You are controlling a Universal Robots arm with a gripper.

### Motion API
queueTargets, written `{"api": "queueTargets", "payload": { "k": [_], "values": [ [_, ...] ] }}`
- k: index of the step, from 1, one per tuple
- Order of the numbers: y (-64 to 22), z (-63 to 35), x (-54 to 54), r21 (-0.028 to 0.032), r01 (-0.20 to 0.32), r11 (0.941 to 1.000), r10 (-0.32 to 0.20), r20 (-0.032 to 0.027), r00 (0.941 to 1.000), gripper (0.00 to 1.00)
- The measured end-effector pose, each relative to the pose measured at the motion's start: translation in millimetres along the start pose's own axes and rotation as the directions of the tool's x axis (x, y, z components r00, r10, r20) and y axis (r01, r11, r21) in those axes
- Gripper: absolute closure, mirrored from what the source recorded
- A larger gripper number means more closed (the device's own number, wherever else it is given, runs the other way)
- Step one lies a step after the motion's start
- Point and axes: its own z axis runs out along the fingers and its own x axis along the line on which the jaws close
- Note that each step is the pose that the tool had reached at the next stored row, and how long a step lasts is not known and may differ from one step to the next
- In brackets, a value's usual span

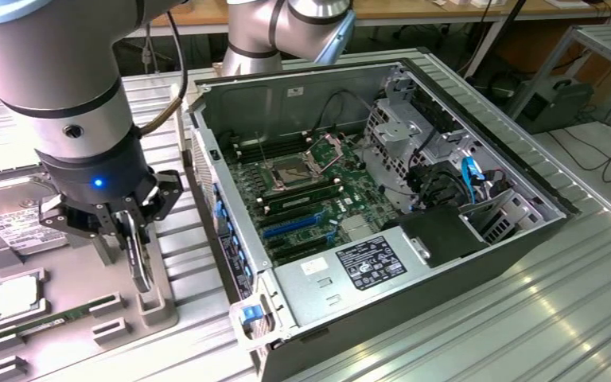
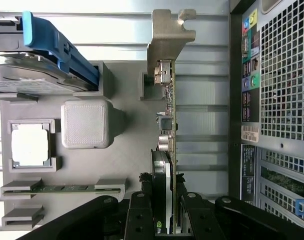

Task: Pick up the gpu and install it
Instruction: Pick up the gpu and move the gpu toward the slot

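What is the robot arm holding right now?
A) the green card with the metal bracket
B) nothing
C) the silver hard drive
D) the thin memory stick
A: the end effector is clamped on both faces of the gpu, which stands on edge.

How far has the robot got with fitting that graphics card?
Grasped: the gripper is clamped on the gpu, standing on edge at the gray tray. Left: the card is not yet in the open computer case; its blue motherboard slots are bare.
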Motion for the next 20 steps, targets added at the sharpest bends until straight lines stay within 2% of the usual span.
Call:
{"api": "queueTargets", "payload": {
  "k": [20],
  "values": [
    [1.2,-26.7,-0.6,0.0000,0.000,1.0000,0.000,0.0000,1.0000,0.73]
  ]
}}
